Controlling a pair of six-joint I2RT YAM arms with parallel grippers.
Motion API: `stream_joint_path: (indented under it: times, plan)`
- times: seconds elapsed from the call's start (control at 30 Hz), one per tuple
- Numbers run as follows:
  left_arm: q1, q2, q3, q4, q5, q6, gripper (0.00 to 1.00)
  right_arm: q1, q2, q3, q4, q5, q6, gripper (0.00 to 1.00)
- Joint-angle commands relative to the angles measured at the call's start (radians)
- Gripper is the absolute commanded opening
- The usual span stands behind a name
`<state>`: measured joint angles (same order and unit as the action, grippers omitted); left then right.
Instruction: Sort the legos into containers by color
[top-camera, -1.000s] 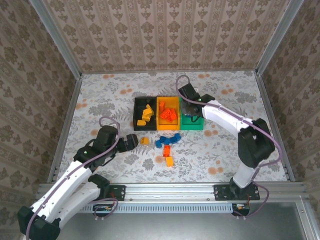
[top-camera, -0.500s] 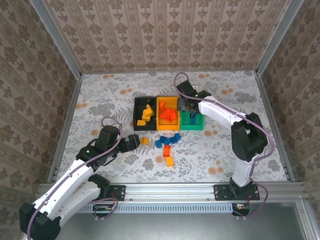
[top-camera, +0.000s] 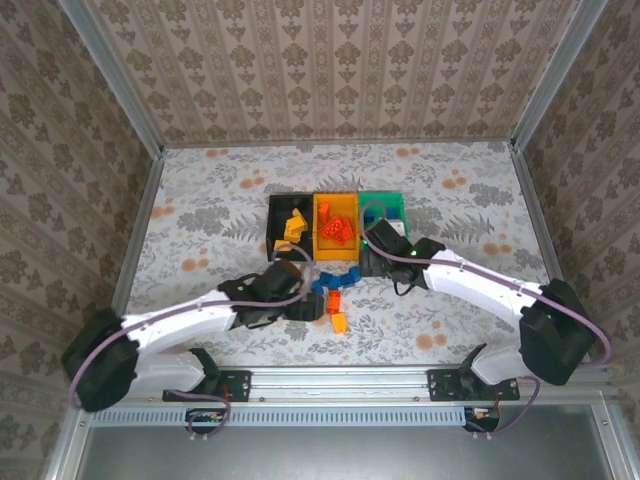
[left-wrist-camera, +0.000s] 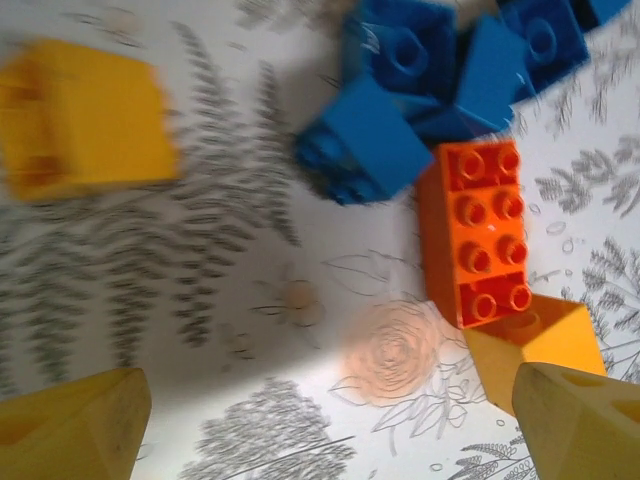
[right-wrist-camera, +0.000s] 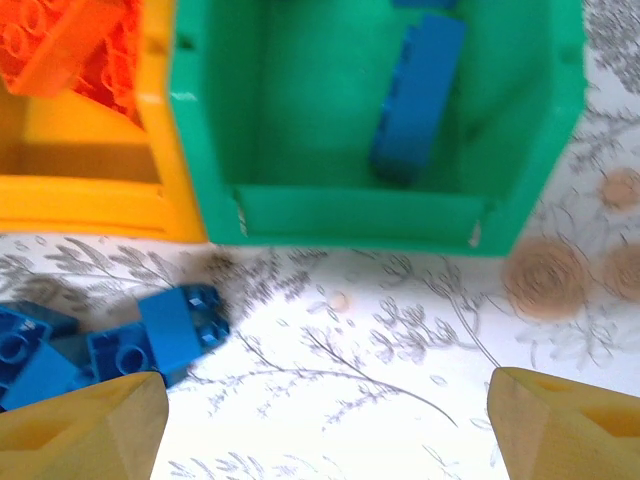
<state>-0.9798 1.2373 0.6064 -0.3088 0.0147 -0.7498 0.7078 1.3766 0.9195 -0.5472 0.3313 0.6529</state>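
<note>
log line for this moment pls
left gripper: open near orange brick | right gripper: open by green bin | blue brick in green bin | loose bricks unsorted

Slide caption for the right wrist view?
Open right gripper facing the green bin, a blue brick inside, loose blue bricks on the table.

A yellow brick (left-wrist-camera: 85, 125) is blurred at the left wrist; overhead, the right arm (top-camera: 470, 278) hides the front of the green bin (top-camera: 385, 203).

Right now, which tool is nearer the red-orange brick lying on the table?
Left. The left tool hangs just beside the red-orange brick; the right tool is off by the green bin.
</note>
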Motion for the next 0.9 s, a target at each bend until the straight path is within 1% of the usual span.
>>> stream_joint_path:
  times: [0.0, 0.13, 0.4, 0.53, 0.63, 0.77, 0.87]
  plan:
    - [-0.084, 0.108, 0.111, 0.014, -0.051, 0.056, 0.91, -0.001, -0.082, -0.034, -0.026, 0.036, 0.041, 0.85]
    - [-0.148, 0.208, 0.212, -0.055, -0.056, 0.112, 0.84, -0.011, -0.121, -0.055, -0.052, 0.062, 0.036, 0.86]
    - [-0.177, 0.333, 0.297, -0.154, 0.045, 0.135, 0.75, -0.041, -0.199, -0.090, -0.059, 0.083, 0.018, 0.87]
    - [-0.210, 0.380, 0.335, -0.184, 0.066, 0.147, 0.70, -0.055, -0.233, -0.114, -0.060, 0.087, 0.014, 0.88]
    - [-0.239, 0.424, 0.385, -0.209, 0.063, 0.168, 0.63, -0.065, -0.255, -0.129, -0.061, 0.086, 0.016, 0.88]
    - [-0.247, 0.463, 0.422, -0.224, 0.053, 0.185, 0.60, -0.068, -0.273, -0.143, -0.060, 0.082, 0.019, 0.88]
    - [-0.252, 0.475, 0.443, -0.252, 0.018, 0.196, 0.53, -0.069, -0.282, -0.150, -0.063, 0.083, 0.021, 0.88]
